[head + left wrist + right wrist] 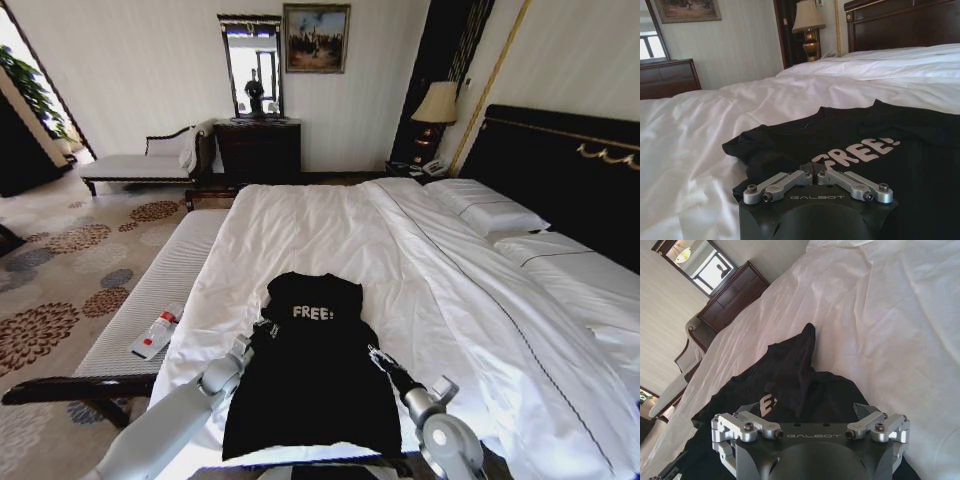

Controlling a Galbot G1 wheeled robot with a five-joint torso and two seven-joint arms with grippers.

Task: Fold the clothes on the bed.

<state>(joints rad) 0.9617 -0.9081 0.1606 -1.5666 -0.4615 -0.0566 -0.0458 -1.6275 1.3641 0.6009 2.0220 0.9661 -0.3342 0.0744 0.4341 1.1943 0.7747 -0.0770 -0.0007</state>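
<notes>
Left gripper (262, 330) shut on black soft FREE! T-shirt (312, 375); right gripper (374, 353) spread open, lifted sleeve could slip back onto white bed (330, 220).

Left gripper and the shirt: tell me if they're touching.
Touching. In the left wrist view the left gripper has its fingers shut together, pressed into the black shirt by the lettering; the head view agrees, at the shirt's left edge.
</notes>
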